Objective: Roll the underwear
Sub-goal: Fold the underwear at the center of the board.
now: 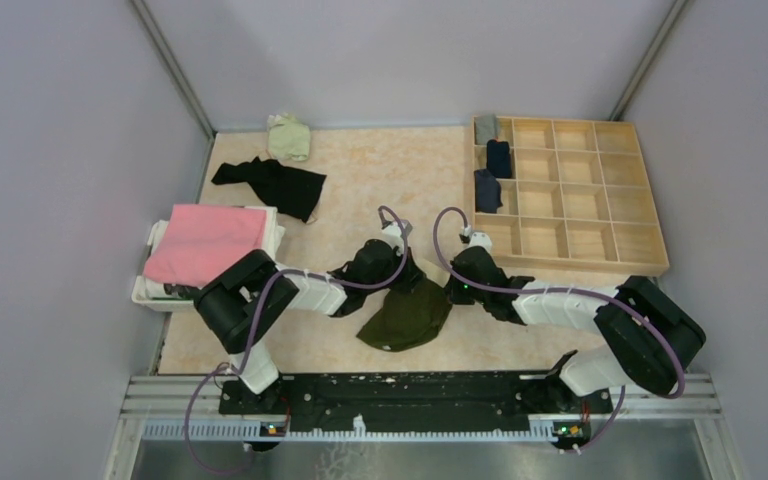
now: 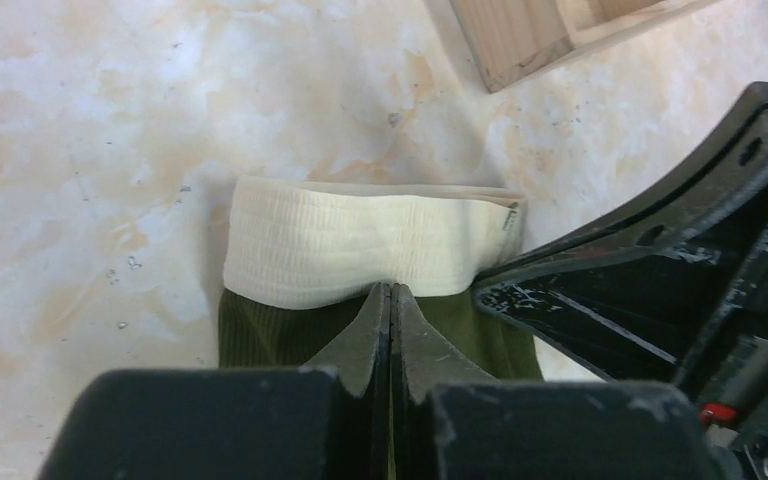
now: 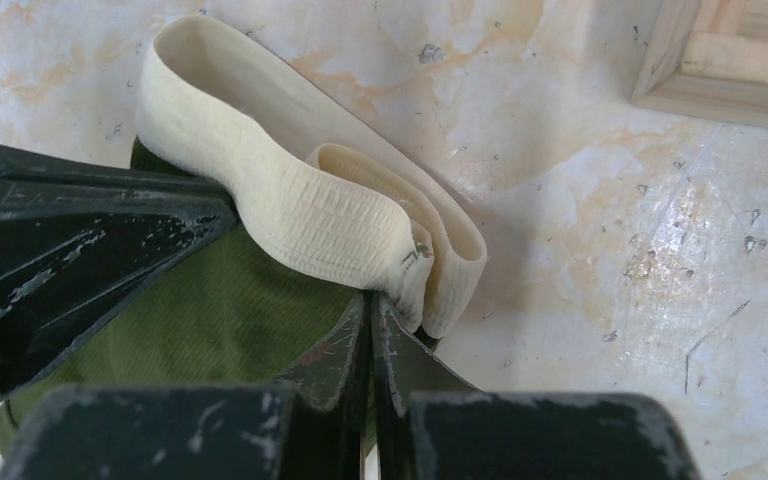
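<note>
Left claw: the left gripper (image 2: 390, 295) has its jaws pressed flat together with no gap showing. The tips rest on olive cloth at the lower edge of the waistband. Whether a fold is caught between them cannot be told.
Right claw: the right gripper (image 3: 368, 305) is likewise closed tight, with its tips against the same cloth beside the end of the waistband (again, a pinch can be neither confirmed nor ruled out).
Task item: the olive underwear (image 1: 405, 318) lies on the table (image 1: 360, 170), under and between both claws. Its body spreads from the tips back toward the arm bases.
Waistband: the cream waistband (image 2: 360, 250) is ribbed and lies crosswise just ahead of the left tips. Next to the right tips it stands on edge in a doubled wave.
Claw spacing: the claws are close side by side, and each one's black housing fills one side of the other's wrist view.
Tray: the wooden tray (image 1: 585, 264) sits ahead and to the right of the right claw, near but clear of the olive cloth.
Tray contents: the left column holds a grey bundle (image 1: 486, 128), a navy bundle (image 1: 498, 158) and a second navy bundle (image 1: 487, 190), one per compartment.
Other cloth: a black garment (image 1: 270, 183) lies ahead and left of the left claw, well apart. A pale green garment (image 1: 288, 137) lies beyond it.
Pink cloth: the pink cloth (image 1: 205, 240) is folded on a white basket (image 1: 150, 292), far left of the left claw.
</note>
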`<state>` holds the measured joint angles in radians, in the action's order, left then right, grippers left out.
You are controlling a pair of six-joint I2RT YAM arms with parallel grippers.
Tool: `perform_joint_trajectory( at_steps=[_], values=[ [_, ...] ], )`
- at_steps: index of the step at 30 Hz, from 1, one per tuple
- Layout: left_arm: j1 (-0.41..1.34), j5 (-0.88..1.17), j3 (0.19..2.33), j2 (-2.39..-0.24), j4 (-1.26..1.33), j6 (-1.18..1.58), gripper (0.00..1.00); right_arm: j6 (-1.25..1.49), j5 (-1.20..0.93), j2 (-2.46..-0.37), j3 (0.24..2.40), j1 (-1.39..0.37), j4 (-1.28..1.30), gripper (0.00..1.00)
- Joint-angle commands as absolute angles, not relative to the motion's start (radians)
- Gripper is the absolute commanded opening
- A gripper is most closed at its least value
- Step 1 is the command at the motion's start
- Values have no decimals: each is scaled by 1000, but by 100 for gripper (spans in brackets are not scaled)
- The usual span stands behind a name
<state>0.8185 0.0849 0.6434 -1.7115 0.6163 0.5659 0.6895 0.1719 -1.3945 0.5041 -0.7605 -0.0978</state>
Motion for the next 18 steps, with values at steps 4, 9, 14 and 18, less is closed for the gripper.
perform_joint_trajectory(
  at_steps=[4,9,14,18],
  values=[
    [801,61,672,-1771,675,527,0,684,182,-1420,471,-753,-27,0],
    [799,57,675,-1811,673,522,0,682,182,-1419,469,-753,-25,0],
    [799,39,684,-1851,660,517,0,682,181,-1415,472,-754,-18,0],
    [798,10,685,-1864,631,517,0,681,187,-1402,470,-754,-8,0]
  ],
)
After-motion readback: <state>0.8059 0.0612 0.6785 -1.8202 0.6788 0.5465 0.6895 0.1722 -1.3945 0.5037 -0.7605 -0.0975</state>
